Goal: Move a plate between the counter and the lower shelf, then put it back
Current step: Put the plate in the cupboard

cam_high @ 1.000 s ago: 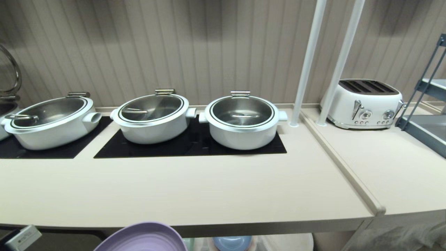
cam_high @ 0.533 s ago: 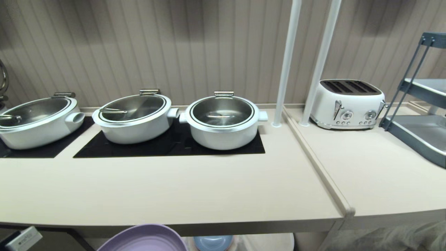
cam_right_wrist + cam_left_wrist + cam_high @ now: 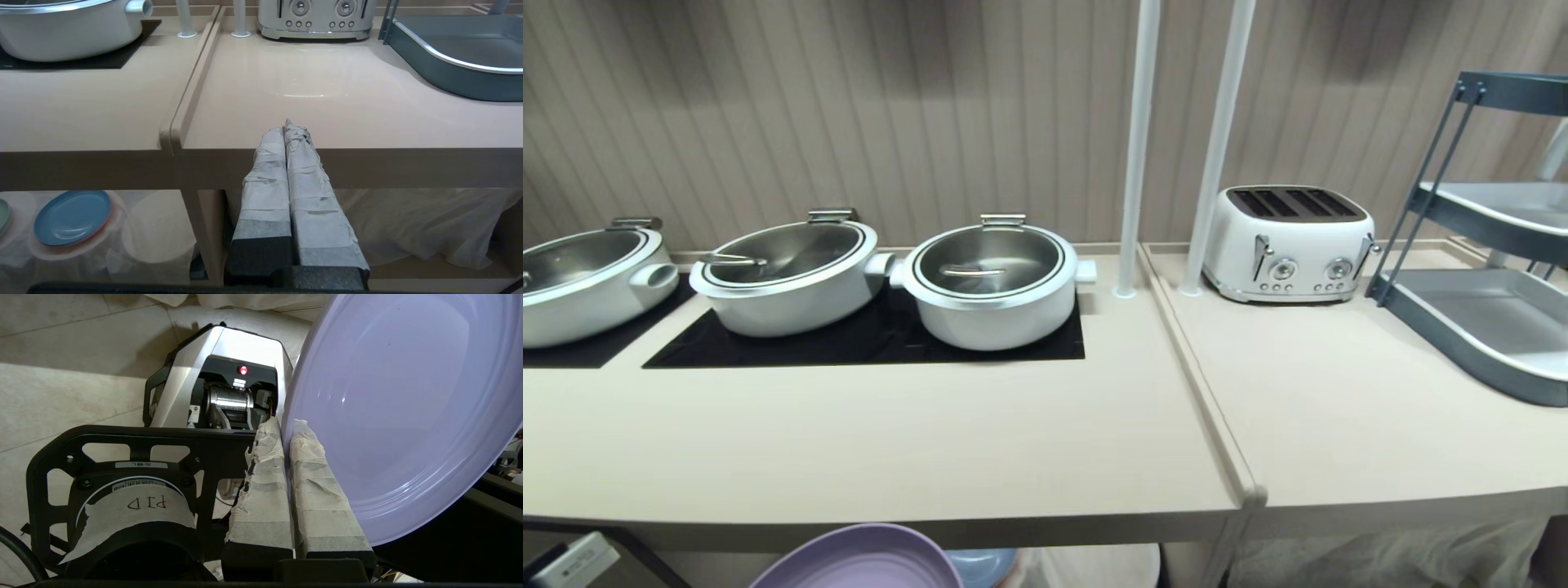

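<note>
The lilac plate (image 3: 402, 416) is held tilted on edge, below and in front of the counter (image 3: 890, 441). My left gripper (image 3: 286, 424) is shut on its rim, one taped finger on each face. In the head view only the plate's upper part (image 3: 866, 559) shows at the bottom edge, and the gripper itself is out of sight there. The lower shelf (image 3: 159, 228) under the counter shows its white cloth over round humps. My right gripper (image 3: 288, 126) is shut on nothing and hangs parked before the front edge of the adjoining top.
Three white lidded pots (image 3: 992, 282) stand on the black hob panels (image 3: 866, 347). A white toaster (image 3: 1286, 245), two white poles (image 3: 1135, 147) and a grey tiered rack (image 3: 1478, 318) are on the right. A blue plate (image 3: 71, 216) lies on a cloth hump.
The whole head view has slid to the left, so the camera has shifted right along the counter. The plate stays in the same spot at the bottom, still gripped.
</note>
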You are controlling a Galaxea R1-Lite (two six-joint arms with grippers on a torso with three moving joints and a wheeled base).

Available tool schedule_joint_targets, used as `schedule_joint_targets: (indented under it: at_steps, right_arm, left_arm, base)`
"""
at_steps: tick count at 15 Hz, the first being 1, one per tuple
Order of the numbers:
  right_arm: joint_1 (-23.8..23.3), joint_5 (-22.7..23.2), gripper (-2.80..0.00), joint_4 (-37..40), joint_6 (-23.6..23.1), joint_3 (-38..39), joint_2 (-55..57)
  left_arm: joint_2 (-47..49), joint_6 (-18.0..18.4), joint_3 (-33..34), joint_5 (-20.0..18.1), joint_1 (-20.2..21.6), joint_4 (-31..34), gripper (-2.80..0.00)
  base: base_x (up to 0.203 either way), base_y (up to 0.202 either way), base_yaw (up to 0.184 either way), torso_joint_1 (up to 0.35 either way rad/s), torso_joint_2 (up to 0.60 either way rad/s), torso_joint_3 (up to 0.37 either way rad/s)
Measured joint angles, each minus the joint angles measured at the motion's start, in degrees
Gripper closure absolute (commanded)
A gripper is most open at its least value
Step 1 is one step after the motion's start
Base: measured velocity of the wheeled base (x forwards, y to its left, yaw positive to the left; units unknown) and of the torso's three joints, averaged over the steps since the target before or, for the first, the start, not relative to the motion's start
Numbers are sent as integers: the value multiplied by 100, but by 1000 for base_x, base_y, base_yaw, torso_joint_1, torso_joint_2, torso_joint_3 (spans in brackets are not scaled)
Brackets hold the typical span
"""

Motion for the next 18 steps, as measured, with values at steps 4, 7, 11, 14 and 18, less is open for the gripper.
schedule_joint_targets:
  at_steps: [4,7,11,14,18]
  right_arm:
    - [2,-2,0,1,-1,0,0]
    - [0,-2,0,1,-3,0,0]
    - [-3,0,0,-6,-3,0,0]
    - [1,-7,0,0,-2,0,0]
    - [2,-1,0,-1,-1,0,0]
  left_arm:
    - [-5,0,9,2,0,-7,0]
    - [0,0,9,5,2,-11,0]
    - [9,0,28,-67,2,-17,0]
    - [9,1,38,-78,2,-21,0]
    - [9,2,49,-75,0,-19,0]
  base:
    - [0,-177,2,2,1,3]
    - [0,-25,1,1,1,1]
    - [0,0,0,0,0,0]
    - [0,0,0,0,0,0]
    - [0,0,0,0,0,0]
